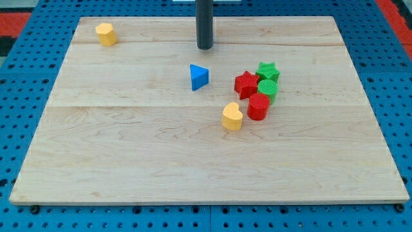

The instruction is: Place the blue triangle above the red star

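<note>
Tip (pixel 205 47) sits clear above bare table beyond the blue triangle (pixel 199 77), not touching. Triangle lies just left of the red star (pixel 246 84). Bare-rod end effector, holding nothing; likely lining up a rightward shove.

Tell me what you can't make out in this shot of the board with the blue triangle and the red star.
- Upper rod: cut off by the view's top; only the lower part and my tip show.
- Green cylinder: partly hidden behind the red cylinder and red star; whether they touch is unclear.
- Green star: its base is hidden by the green cylinder.
- Yellow block at the view's top left: too small to name its shape.
</note>
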